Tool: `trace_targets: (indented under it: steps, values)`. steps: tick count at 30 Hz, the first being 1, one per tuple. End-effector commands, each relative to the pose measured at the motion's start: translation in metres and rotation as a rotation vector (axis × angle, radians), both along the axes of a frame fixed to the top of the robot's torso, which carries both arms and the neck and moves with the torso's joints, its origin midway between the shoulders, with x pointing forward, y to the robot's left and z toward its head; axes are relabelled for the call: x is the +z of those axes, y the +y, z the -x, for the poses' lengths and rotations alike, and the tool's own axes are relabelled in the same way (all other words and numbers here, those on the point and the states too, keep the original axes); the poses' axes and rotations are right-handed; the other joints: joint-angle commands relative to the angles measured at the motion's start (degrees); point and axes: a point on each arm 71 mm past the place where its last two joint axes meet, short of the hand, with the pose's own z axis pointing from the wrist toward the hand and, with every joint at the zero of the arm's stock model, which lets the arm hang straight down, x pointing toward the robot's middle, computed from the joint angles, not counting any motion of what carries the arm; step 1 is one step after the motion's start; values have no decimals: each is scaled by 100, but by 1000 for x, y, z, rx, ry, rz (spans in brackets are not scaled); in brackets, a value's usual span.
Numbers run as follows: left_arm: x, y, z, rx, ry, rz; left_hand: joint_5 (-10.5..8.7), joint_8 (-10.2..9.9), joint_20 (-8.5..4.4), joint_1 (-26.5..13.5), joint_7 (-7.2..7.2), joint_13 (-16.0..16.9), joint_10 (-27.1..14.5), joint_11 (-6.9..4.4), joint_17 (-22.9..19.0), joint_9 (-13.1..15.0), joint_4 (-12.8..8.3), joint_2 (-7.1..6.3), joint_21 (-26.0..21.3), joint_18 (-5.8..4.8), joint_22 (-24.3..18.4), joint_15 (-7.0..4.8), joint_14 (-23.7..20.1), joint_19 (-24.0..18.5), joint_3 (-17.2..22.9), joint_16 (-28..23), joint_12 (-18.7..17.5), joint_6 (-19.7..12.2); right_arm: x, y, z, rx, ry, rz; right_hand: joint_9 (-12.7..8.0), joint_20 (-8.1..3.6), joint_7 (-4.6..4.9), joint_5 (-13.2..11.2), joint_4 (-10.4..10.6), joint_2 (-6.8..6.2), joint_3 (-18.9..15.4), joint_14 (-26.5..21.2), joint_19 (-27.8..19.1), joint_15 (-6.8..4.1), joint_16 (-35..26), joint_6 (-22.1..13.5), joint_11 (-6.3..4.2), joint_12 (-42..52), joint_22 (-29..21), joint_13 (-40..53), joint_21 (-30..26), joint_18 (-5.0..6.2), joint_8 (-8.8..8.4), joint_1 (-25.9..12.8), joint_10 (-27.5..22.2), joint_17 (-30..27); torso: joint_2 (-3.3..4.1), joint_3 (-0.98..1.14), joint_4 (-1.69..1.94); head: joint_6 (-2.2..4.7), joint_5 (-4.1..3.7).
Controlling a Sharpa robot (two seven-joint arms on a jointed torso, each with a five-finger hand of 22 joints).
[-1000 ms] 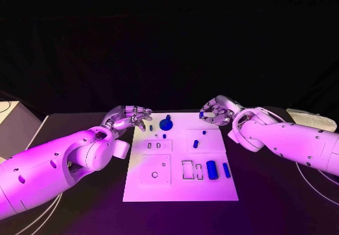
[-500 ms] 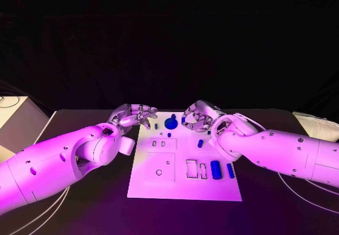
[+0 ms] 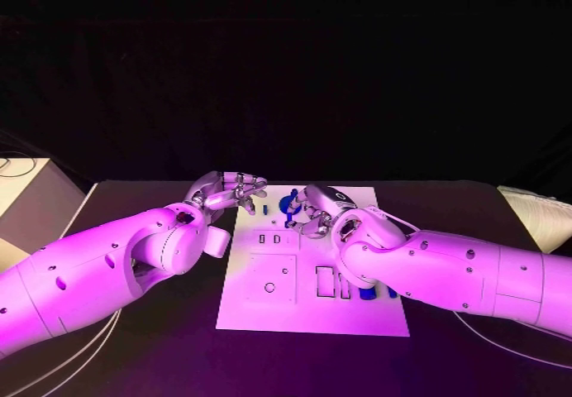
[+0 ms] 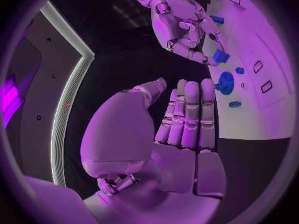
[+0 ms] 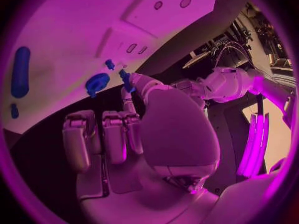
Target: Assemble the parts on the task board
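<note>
The white task board (image 3: 310, 318) lies mid-table, also seen in the wrist views (image 4: 261, 45) (image 5: 81, 30). A round blue part (image 3: 286, 208) (image 4: 224, 82) (image 5: 96, 82) stands near its far left corner. My right hand (image 3: 315, 210) (image 4: 187, 27) hovers just right of that part and pinches a small blue part (image 4: 221, 56) (image 5: 126, 79) between thumb and finger. My left hand (image 3: 226, 192) (image 4: 187, 119) hangs off the board's far left corner, fingers straight, holding nothing. Small blue parts (image 4: 234, 104) (image 4: 239, 70) lie beside the round one.
Small slots (image 3: 270, 239) and rectangular recesses (image 3: 324, 281) mark the board. A blue cylinder (image 3: 366, 292) (image 5: 20, 70) lies at the board's right, partly under my right arm. A white box (image 3: 24, 198) stands at the left, pale cloth (image 3: 542, 217) at the right.
My right hand has moved from the board's far right corner leftward along the far edge to beside the round blue part. The left hand has barely moved. The camera has shifted slightly.
</note>
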Motion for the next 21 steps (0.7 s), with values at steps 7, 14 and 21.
trace_targets:
  steps: [7,14,21]
  values:
    - [2,-4,0,7,-15,-12,-2,123,-33,-12,-44,509,-280,-60,113,38,-84,43,103,36,21,-58,0,-65,-27,187,818,-54,-20,11,8,-23,8,55,171,-40,-63,55,-61,-28,36,571,590,-28,1,63,-41,28,1508,1505,31,-83,167,-85,618,1349,8,3,36,-36,-12]
    - [2,-5,0,4,-14,-12,-2,177,-33,-21,-45,693,-454,-61,321,51,-85,48,148,36,31,-57,101,-69,-4,358,1136,-92,-30,16,11,-22,17,64,174,-40,-62,68,-69,-33,44,572,590,-27,3,62,-42,28,1508,1505,31,-83,171,-92,618,1354,7,-4,29,-91,38]
    - [1,-5,0,3,-11,-13,-2,186,-33,-23,-45,719,-482,-61,391,53,-85,48,158,36,34,-58,139,-68,2,409,1185,-99,-36,18,14,-15,20,66,176,-40,-61,82,-80,-42,53,573,590,-27,3,56,-42,28,1508,1505,31,-83,174,-101,618,1358,6,-7,14,-121,34]
